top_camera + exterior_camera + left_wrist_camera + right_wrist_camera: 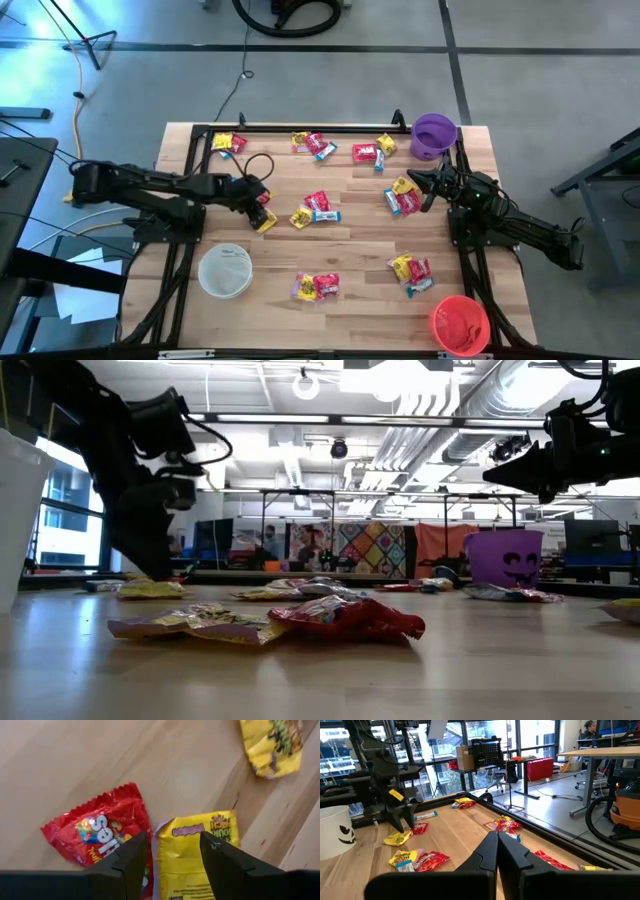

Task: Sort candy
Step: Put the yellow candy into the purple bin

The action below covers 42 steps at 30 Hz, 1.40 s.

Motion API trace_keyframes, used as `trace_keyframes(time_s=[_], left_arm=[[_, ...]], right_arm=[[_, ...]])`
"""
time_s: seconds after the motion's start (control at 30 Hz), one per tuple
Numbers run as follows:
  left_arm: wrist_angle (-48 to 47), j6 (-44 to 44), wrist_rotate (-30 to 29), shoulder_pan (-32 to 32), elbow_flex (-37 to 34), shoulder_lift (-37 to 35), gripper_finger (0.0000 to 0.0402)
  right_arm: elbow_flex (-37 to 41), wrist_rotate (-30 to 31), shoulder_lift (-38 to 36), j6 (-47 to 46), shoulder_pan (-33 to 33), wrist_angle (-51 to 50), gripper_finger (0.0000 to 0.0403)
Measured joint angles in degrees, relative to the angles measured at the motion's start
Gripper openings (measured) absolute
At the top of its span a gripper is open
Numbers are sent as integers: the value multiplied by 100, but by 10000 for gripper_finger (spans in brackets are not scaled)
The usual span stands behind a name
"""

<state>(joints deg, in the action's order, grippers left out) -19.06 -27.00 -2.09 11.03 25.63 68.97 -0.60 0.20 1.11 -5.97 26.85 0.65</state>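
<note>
Now the left gripper (pixel 172 857), fingers spread, hangs over a yellow candy (pixel 195 850) left of centre on the worktop (pixel 350 250), apparently lining up a pick. The right gripper (pixel 497 851), clenched empty, waits near the purple bowl (pixel 434 134).

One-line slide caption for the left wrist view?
Left gripper, fingers open, poised over a yellow candy packet lying beside a red Skittles packet on the wooden table.

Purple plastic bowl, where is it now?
In the high view the purple plastic bowl sits at the table's far right corner, just beyond the right gripper.
</note>
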Motion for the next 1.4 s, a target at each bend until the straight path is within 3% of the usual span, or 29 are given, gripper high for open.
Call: trace_keyframes(time_s=[0.4, 0.87, 1.23, 1.4], left_arm=[[347, 74, 296, -1, 20, 567, 161], [365, -87, 387, -7, 0, 189, 7], [344, 73, 525, 182, 943, 46, 9], [853, -53, 1086, 492, 1062, 46, 9]], right_arm=[[2, -2, 0, 0, 0, 0, 0], [1, -2, 1, 2, 1, 0, 0], [1, -1, 0, 0, 1, 0, 0], [2, -2, 0, 0, 2, 2, 0]])
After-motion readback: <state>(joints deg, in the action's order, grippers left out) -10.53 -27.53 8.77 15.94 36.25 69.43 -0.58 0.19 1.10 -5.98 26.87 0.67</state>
